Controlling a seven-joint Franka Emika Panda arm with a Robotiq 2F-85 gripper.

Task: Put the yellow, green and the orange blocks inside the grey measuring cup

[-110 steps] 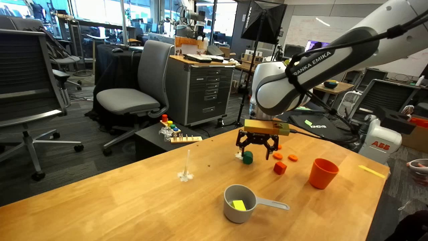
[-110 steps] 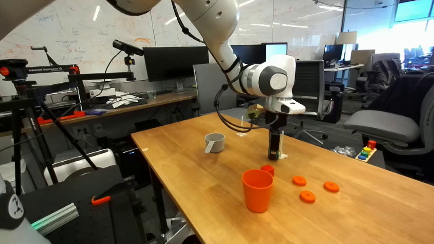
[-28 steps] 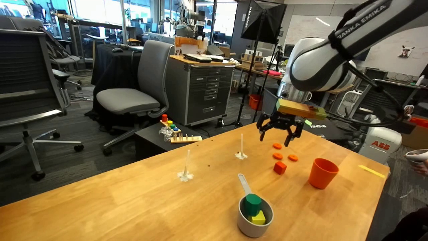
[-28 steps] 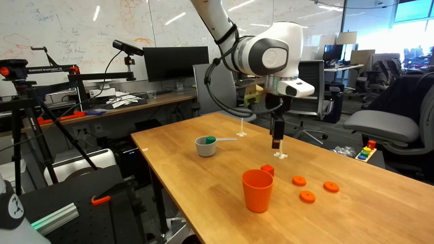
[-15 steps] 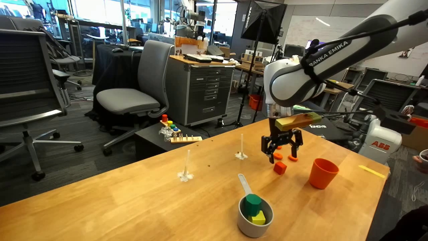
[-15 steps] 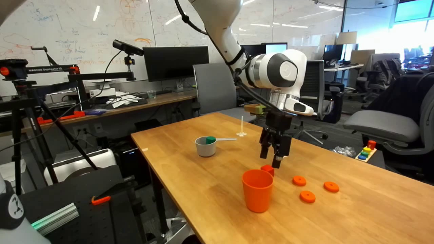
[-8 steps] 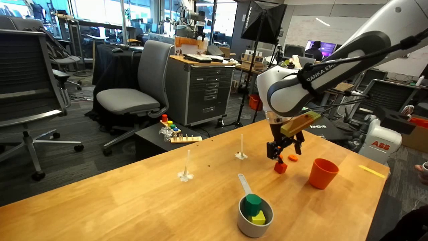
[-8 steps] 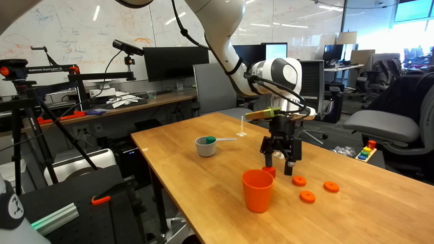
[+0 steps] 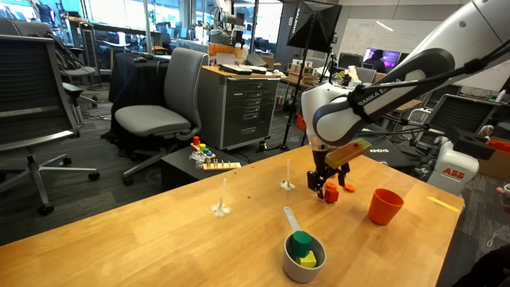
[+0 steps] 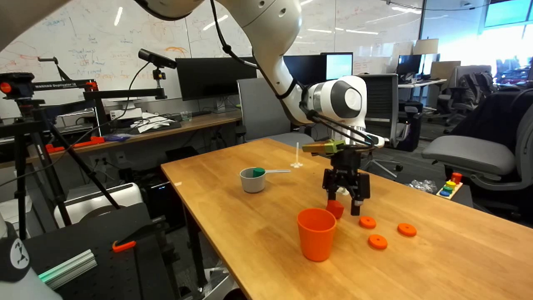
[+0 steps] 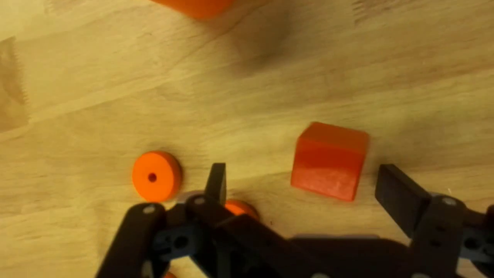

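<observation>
One wooden table fills the front of a room with several grey chairs and, in both exterior views, a whiteboard on the wall. On the table stands one grey measuring cup with one handle, and inside it are two blocks: one green block and one yellow block. One orange-red block is outside the cup, low at the table, between the two fingers of the single gripper. The fingers are spread wide apart; in the wrist view, wood shows on both sides of the block, which sits nearer to one finger. Three flat orange discs lie near the block, and one orange cup stands upright near it too. Two thin pale sticks rise from the table, well apart, and one yellow strip lies near its edge.
</observation>
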